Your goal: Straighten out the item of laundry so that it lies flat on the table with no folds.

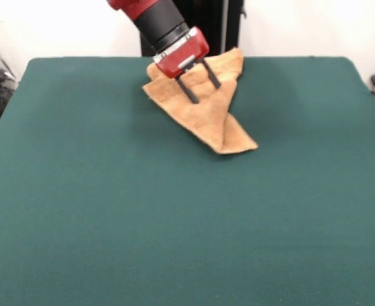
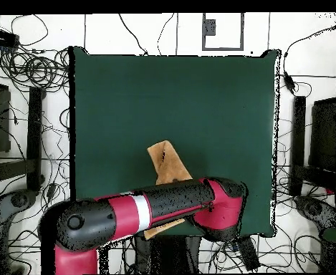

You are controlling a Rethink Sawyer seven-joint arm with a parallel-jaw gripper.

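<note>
Front view shows the red and black arm (image 1: 155, 22) reaching down at a slant, its gripper (image 1: 203, 89) with two dark fingers (image 1: 188, 91) spread moderately apart, tips resting on or just above the towel and clamping nothing. That orange-tan terry towel (image 1: 206, 111) lies folded over itself in a rough triangle near the far side of the dark green table (image 1: 142, 223), one corner pointing toward the camera and a crease running down its middle. From overhead, the arm (image 2: 149, 211) covers much of the towel (image 2: 167, 163); only one end and a thin strip on the arm's other side show. Cables (image 2: 27, 68) litter the floor around the table (image 2: 170, 93).
</note>
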